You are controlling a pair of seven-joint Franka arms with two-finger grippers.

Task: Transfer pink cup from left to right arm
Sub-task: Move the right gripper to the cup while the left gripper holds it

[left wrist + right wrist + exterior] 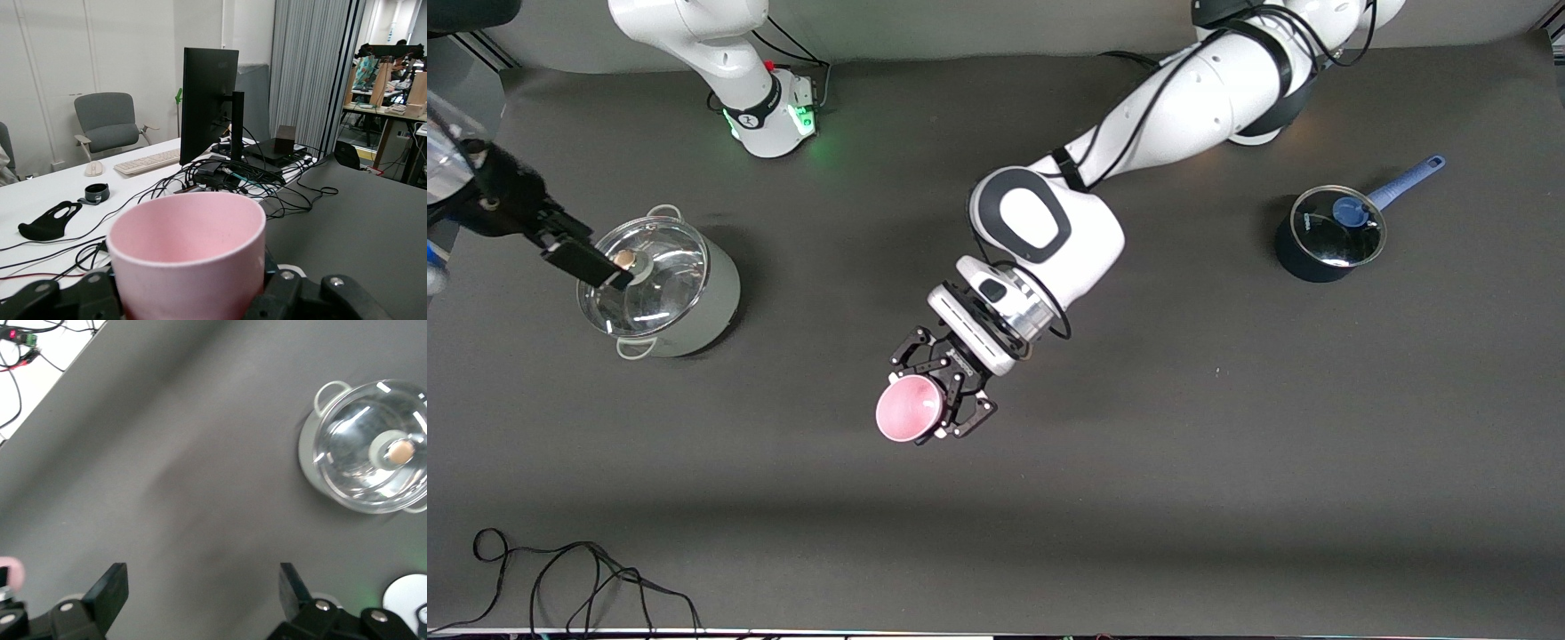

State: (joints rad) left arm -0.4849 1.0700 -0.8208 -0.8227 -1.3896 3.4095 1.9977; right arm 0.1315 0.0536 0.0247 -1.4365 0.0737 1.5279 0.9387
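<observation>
My left gripper (940,388) is clamped on the pink cup (910,408), its linkage fingers (971,413) pressed against the cup's wall, and it holds the cup in the air over the middle of the dark table (1227,462). In the left wrist view the cup (190,257) sits upright between my fingers (87,293), its mouth unobstructed.

My right gripper (596,267) hangs over the steel pot with the glass lid (660,286) at the right arm's end of the table, well apart from the cup. Its long flat fingers (110,590) are spread wide with nothing between them.

I judge the pickup done and the handover itself not yet begun: I am presenting the cup for the other arm. The next move calls for my right gripper to come across to the cup and close on a part of its wall that my left fingers leave bare; only once that hold is firm should the left let go. A small blue saucepan (1329,233) stands near the left arm's base, out of the way.
</observation>
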